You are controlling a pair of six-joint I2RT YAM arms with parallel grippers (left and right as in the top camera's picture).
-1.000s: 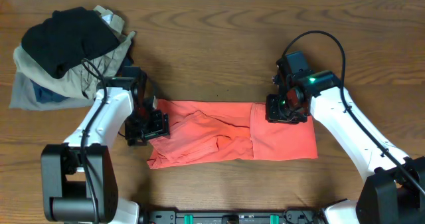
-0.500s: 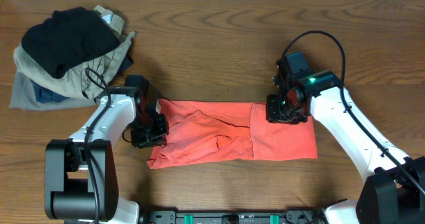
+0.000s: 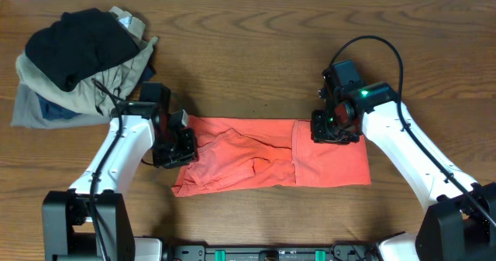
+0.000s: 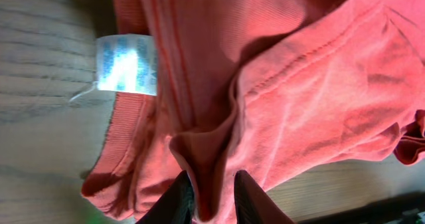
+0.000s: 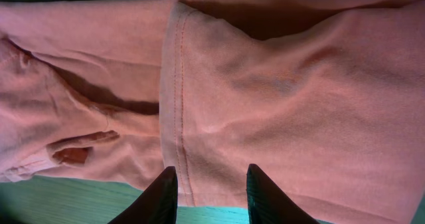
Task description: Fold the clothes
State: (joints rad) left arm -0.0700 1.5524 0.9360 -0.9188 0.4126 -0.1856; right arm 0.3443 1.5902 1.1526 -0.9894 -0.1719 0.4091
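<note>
The red-orange T-shirt (image 3: 263,162) is lying folded into a horizontal band at the lower centre of the overhead frame, on the wooden desk (image 3: 256,52), its white neck tag (image 4: 127,63) showing beside the collar. At the band's left end the left gripper (image 4: 211,196) is pinching a fold of the cloth. The right gripper (image 5: 211,191) is sitting at the band's upper right edge, its fingers hovering open above the cloth. A pile of clothes (image 3: 77,67), a black garment on top, is lying at the upper left

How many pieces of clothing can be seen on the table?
5. A red-orange T-shirt lies mid-table. In the upper-left pile: black garment on top, khaki garment beneath, grey garment and blue garment at its lower edge. The pile may hide more.
</note>
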